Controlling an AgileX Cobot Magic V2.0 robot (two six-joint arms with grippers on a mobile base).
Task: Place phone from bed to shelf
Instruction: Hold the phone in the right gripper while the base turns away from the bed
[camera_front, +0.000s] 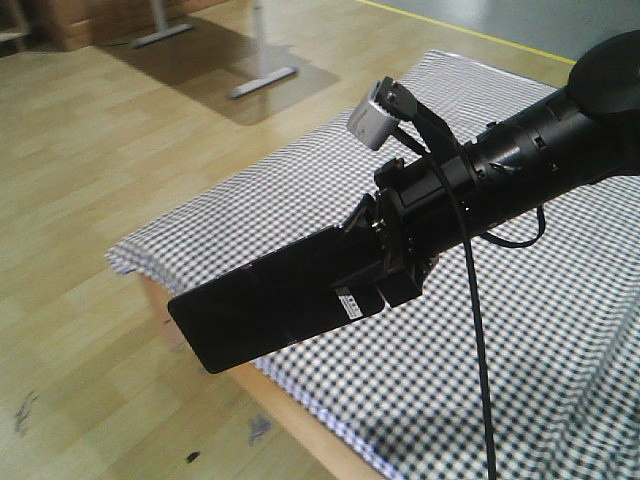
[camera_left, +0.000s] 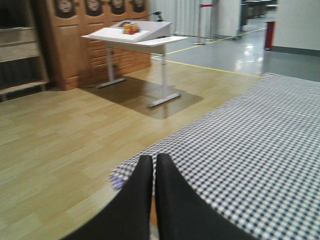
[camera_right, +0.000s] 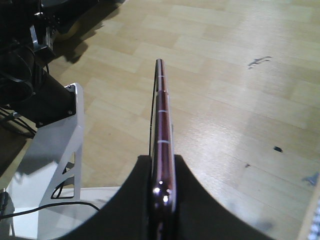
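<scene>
My right claw (camera_front: 385, 278) is clamped on the phone (camera_front: 268, 305), airborne over the bed (camera_front: 560, 330) edge. The left claw (camera_left: 154, 172) is together, empty. I should swing slowly, phone level; a shelf visible in the left wrist view.

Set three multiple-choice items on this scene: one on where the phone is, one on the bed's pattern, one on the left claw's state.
1. Where is the phone?
A lying on the floor; B on a desk; C held up in the right claw.
2. What pattern covers the bed?
A black-and-white check; B plain red; C blue stripes.
3. How is the left claw?
A wide open; B shut and empty; C gripping the phone.

Key:
1. C. The right wrist view shows the phone edge-on between the fingers.
2. A. The check is plain in the front view.
3. B. It is closed to a thin slit with nothing inside.
</scene>
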